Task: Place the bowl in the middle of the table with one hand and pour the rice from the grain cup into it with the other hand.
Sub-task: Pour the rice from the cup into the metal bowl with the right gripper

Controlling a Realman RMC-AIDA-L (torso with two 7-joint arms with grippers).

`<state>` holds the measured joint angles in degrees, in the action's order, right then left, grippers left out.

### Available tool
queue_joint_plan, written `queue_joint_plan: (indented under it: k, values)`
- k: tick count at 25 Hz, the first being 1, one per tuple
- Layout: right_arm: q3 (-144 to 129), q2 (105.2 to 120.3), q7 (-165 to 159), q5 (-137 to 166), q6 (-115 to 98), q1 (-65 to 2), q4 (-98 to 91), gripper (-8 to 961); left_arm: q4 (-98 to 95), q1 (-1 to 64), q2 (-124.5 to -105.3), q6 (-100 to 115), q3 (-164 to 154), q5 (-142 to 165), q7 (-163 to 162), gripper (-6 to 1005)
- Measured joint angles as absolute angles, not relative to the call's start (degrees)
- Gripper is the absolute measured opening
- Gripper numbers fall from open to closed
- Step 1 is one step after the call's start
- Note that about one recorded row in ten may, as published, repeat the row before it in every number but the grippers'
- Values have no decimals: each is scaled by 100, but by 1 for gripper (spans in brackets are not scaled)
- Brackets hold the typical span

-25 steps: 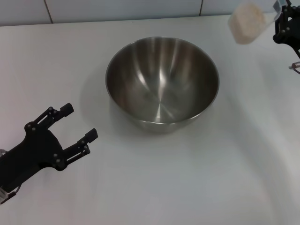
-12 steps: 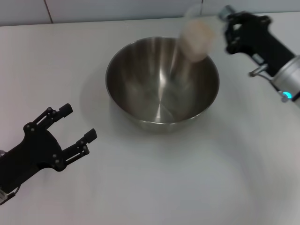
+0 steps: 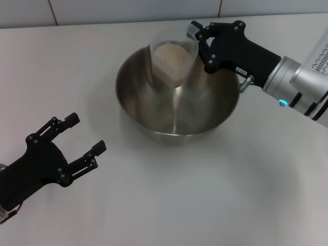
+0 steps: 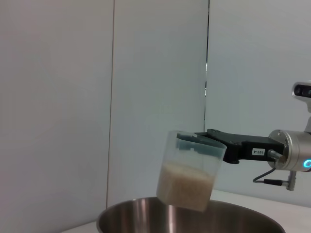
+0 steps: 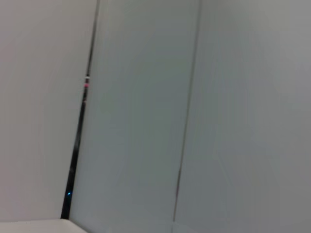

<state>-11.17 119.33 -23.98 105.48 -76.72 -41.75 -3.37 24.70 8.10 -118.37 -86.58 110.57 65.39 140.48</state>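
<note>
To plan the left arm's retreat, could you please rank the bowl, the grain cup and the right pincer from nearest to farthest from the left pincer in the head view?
From the left pincer, open at the near left:
1. Bowl, mid-table.
2. Grain cup, above the bowl's far side.
3. Right pincer, gripping the cup, far right.

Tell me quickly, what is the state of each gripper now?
Left gripper: open, empty, beside the bowl.
Right gripper: shut on the cup of rice, over the bowl.
</note>
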Motion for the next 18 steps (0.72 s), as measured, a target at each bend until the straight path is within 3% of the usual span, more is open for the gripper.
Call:
queue_joint_plan:
  k: [9,18]
  values:
    - [-1238,11934,-2146,10549,-7709,-4149,-488,16,2461,781,-11839,-8636,11057,6538,14049,840]
    - [-1275,11938,404,10524,-7741,-4161,-636,15,2460,782,-11839,-8608,11058,6535,14046,840]
